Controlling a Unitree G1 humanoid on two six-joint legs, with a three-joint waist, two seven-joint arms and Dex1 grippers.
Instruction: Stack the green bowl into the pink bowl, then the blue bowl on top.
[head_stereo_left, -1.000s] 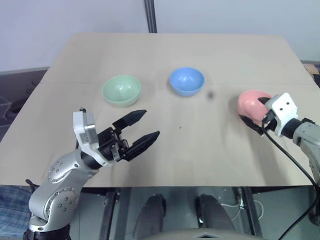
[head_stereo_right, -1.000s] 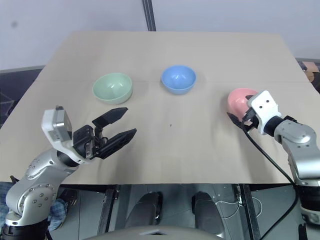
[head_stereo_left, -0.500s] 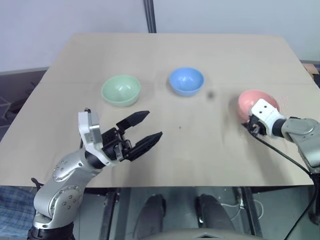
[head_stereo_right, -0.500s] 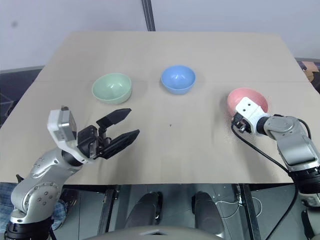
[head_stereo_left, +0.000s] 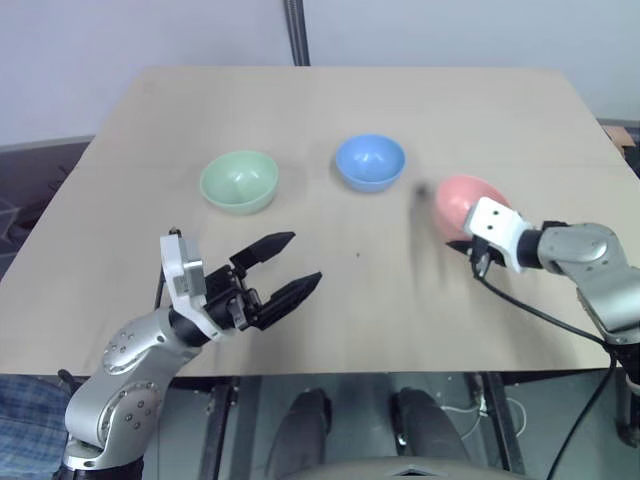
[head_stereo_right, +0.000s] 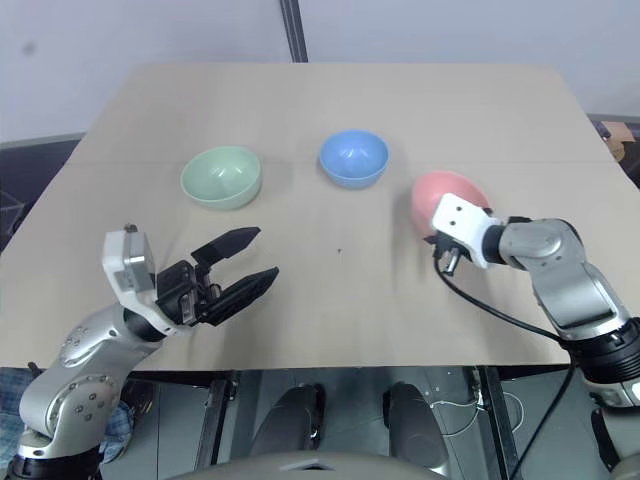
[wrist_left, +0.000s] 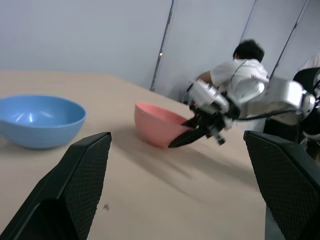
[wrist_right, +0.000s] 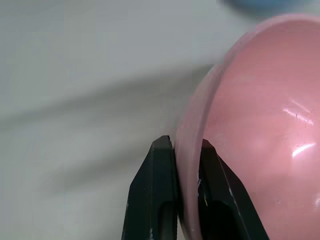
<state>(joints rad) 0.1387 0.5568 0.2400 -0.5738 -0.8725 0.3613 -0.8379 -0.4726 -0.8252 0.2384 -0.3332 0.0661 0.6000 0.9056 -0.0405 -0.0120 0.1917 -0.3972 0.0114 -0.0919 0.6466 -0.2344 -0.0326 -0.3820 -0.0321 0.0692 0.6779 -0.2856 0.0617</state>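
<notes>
From the head camera, three bowls sit on the wooden table (head_stereo_left: 300, 100): the green bowl (head_stereo_left: 239, 181) toward the left, the blue bowl (head_stereo_left: 370, 162) near the middle, and the pink bowl (head_stereo_left: 462, 203) to the right of the blue one, tipped up on edge, not flat. The right gripper (head_stereo_left: 468, 246) has the pink bowl's near rim pinched, which looks like a move to bring the base of the stack closer to the others. The left gripper (head_stereo_left: 285, 268) hangs over the near left part of the table with its fingers spread wide and nothing between them, well short of the green bowl, probably waiting its turn. The left wrist camera looks out between those parted fingers across the table at the blue bowl (wrist_left: 41, 120) and the pink bowl (wrist_left: 156, 123), whose rim the other arm's black fingers hold; a person sits behind, beyond the table. The right wrist camera gives the grip up close: one finger inside and one outside the pink bowl (wrist_right: 260, 130), shut on its thin wall. The bowl is smooth, glossy salmon plastic, and empty.
</notes>
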